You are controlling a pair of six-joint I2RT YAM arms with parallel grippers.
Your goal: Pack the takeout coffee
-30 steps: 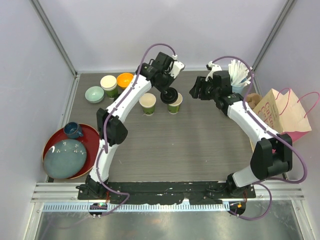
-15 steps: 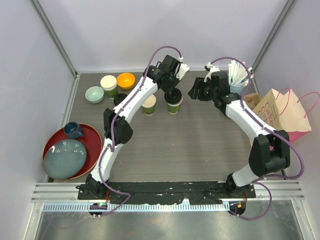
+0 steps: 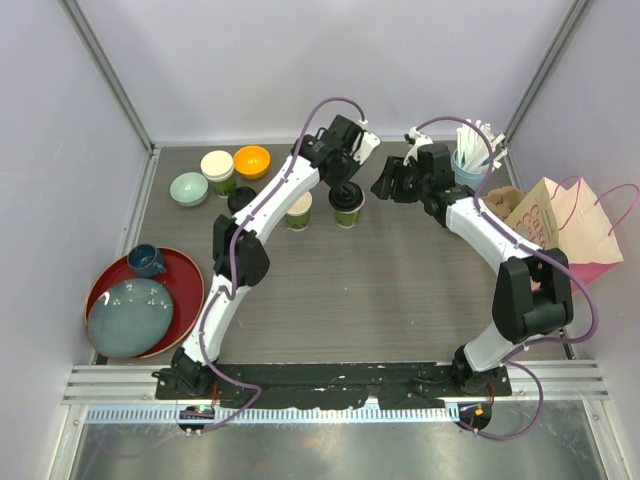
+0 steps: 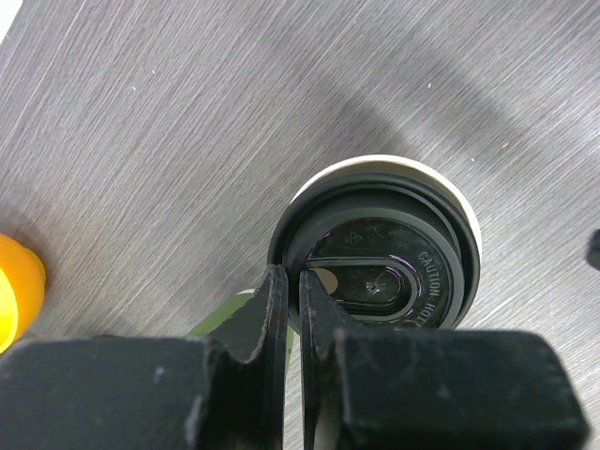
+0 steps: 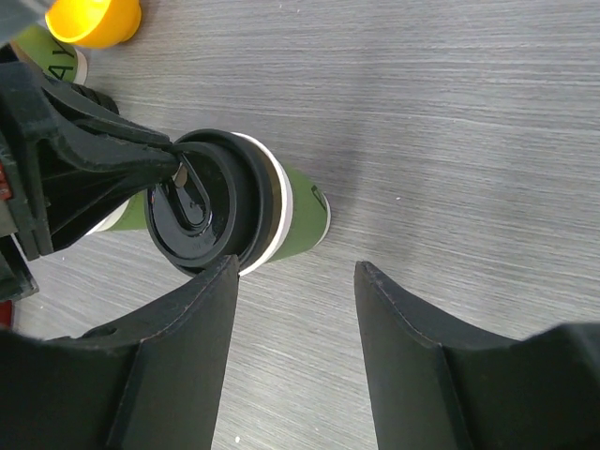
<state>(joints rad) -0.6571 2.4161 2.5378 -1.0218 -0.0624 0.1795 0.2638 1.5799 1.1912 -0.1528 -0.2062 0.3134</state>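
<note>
A dark-green takeout cup (image 3: 347,212) stands at the far middle of the table. A black lid (image 3: 347,195) rests over its mouth, a little off centre, so a strip of white rim (image 5: 281,202) shows on one side. My left gripper (image 4: 292,277) is shut on that lid's edge (image 4: 384,262), seen from above in the left wrist view. A second green cup (image 3: 298,208) stands open just to the left, and a loose black lid (image 3: 240,198) lies on the table beyond it. My right gripper (image 5: 295,270) hangs open and empty just right of the lidded cup (image 5: 305,216).
A paper bag (image 3: 560,222) stands at the right edge, and a light-blue cup of straws (image 3: 468,165) behind my right arm. At the far left are a cream-topped cup (image 3: 217,168), an orange bowl (image 3: 251,160) and a pale-green bowl (image 3: 188,188). A red tray (image 3: 180,275) holds dishes at the near left.
My left gripper has carried the black lid a little right and down onto the cup's mouth. My right gripper has edged left toward the cup, still open.
</note>
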